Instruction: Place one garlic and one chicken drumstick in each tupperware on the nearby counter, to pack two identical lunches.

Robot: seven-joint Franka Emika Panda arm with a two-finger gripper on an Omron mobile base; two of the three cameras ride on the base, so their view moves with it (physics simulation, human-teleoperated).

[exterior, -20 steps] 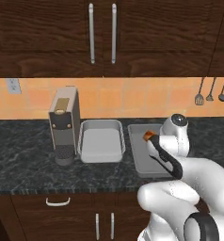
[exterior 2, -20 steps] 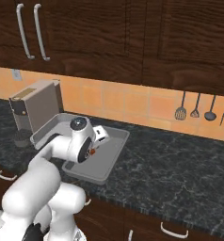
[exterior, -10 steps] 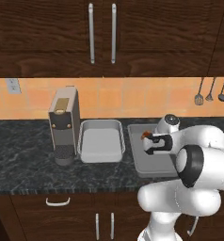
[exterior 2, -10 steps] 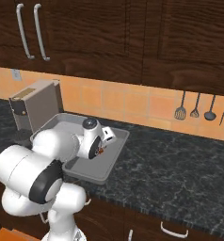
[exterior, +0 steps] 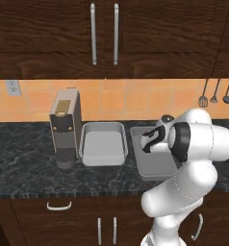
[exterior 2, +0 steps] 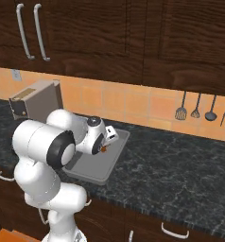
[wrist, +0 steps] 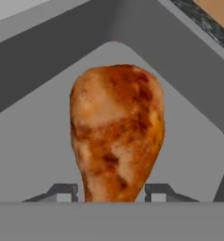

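Simulated kitchen, speckled counter [exterior: 30, 168] | darker tupperware [exterior: 155, 168] beside pale tupperware [exterior: 103, 144], right of coffee machine [exterior: 64, 126] | gripper [wrist: 112, 192] now low inside darker tupperware, fingers just parting around chicken drumstick [wrist: 116, 132] | release apparently underway; garlic not visible.

Matt grey tupperware [wrist: 34, 141], speckled stone counter [exterior: 25, 163]

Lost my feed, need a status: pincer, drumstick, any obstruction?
Pincer parted, straddling drumstick. Drumstick inside dark tray, grip unclear. Pale tray bare. Nothing in the way.
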